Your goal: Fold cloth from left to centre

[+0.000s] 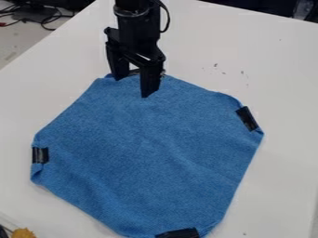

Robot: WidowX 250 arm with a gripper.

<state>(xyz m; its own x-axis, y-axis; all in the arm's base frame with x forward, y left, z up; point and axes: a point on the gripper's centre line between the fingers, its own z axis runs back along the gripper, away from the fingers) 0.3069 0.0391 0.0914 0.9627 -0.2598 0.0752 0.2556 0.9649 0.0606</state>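
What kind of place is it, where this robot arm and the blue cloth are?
It looks like a robotics lab or workshop: a black robot arm stands over a white table, loose cables lie beyond it, and black tape marks the corners of the blue cloth.

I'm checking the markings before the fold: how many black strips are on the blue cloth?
3 visible on the cloth: the left strip, the upper-right strip and the bottom strip. Another may be hidden behind the gripper at the top.
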